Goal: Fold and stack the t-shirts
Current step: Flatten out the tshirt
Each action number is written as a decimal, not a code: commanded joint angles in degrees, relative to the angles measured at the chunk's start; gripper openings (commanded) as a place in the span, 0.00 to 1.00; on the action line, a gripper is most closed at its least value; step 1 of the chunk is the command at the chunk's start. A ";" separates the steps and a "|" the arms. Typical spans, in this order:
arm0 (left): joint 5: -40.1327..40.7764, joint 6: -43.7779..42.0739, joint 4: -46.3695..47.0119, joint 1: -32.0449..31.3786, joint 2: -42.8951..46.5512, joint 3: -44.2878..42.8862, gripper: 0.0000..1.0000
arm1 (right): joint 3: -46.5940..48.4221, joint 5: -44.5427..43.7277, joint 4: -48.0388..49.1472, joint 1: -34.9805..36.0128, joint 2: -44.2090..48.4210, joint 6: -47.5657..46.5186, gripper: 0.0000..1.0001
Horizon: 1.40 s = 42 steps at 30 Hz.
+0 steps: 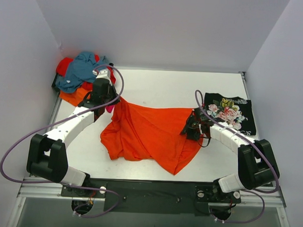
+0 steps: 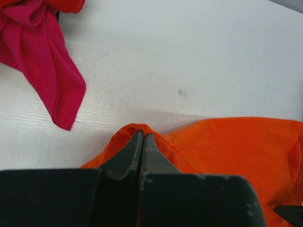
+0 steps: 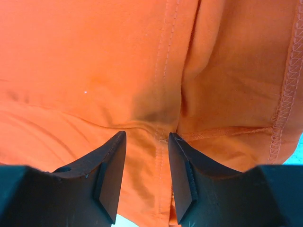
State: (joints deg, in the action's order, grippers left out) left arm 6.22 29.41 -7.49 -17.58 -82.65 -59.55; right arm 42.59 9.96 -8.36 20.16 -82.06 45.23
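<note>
Item: orange t-shirt (image 1: 148,133), spread between both grippers; light, limp, slides easily. I'd take it at seams and corners
Left gripper (image 2: 143,139): clamped tight on a pinched fold
Right gripper (image 3: 147,136): jaws partly apart, seam between them, unpinched
Magenta t-shirt (image 2: 47,71): ahead-left of left gripper, on bench (image 2: 189,56)
Containers: a dark bin under the heaped clothes, back left

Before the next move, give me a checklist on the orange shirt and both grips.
1. Left gripper shut on a fold of the orange shirt: ok.
2. Right gripper clamped on the shirt: not ok; fingers apart, cloth in the gap.
3. Shirt lying flat: not ok, rumpled and bunched.
4. Magenta shirt apart from the left gripper: ok, bare table between.
</note>
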 commanded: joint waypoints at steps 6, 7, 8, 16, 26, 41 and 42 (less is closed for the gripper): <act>1.16 -0.41 1.77 -0.26 1.88 -1.36 0.00 | 0.39 -3.01 -1.66 0.05 -2.49 0.12 0.36; 1.16 -0.49 1.77 -0.26 1.88 -1.45 0.00 | 0.30 -2.93 -1.66 -0.04 -2.58 0.12 0.37; 1.16 -0.58 1.77 -0.26 1.79 -1.45 0.00 | 0.04 -2.84 -1.66 -0.04 -2.58 0.12 0.37; 1.16 -0.67 1.77 -0.26 1.62 -1.53 0.00 | -1.19 -1.78 0.27 0.14 -3.28 0.82 0.38; 1.34 -0.76 1.69 -0.26 1.62 -1.62 0.00 | -2.77 -0.20 3.70 0.49 -4.95 2.23 0.36; 1.69 -0.67 1.42 -0.87 1.18 -1.89 0.00 | -0.14 -1.34 -1.39 0.84 0.94 0.12 0.02; 1.78 -0.76 1.16 -0.96 1.26 -1.97 0.00 | 0.21 -1.34 -1.66 0.76 1.03 -0.14 0.00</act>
State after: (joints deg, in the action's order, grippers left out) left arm 7.05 29.34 -7.51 -18.33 -82.63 -59.55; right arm 40.95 9.43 -6.87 20.43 -83.42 46.00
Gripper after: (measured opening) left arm 0.026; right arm 0.043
